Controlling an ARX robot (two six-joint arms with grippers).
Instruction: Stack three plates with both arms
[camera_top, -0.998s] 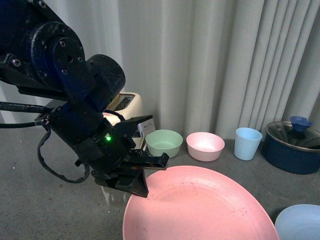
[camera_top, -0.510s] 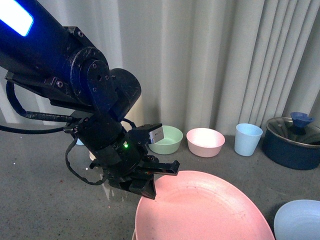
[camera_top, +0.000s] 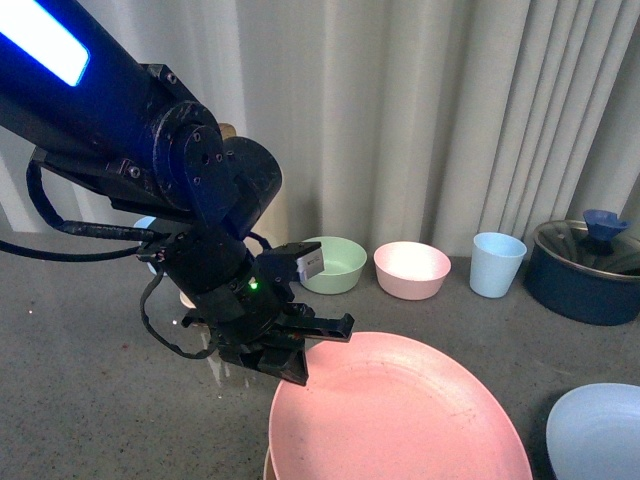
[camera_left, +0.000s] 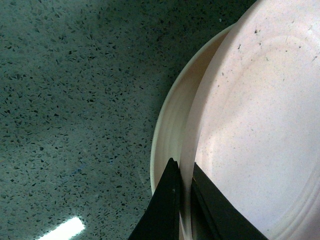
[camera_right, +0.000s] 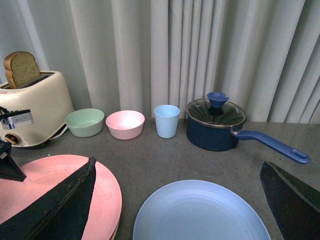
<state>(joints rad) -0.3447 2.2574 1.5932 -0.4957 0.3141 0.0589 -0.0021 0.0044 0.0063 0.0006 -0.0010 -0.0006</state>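
Left gripper (camera_top: 300, 362) clamps pink plate (camera_top: 400, 410) at its rim, seemingly atop cream plate (camera_left: 169, 117); light blue plate (camera_top: 600, 435) well apart.

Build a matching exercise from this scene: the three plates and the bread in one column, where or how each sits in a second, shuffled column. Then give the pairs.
Column A
1. pink plate
2. cream plate
3. light blue plate
4. bread slice

Column B
a. standing in the toaster
b. lying alone on the counter
c. rim pinched between the left fingers
d. beneath another plate

Pairs: 1-c, 2-d, 3-b, 4-a
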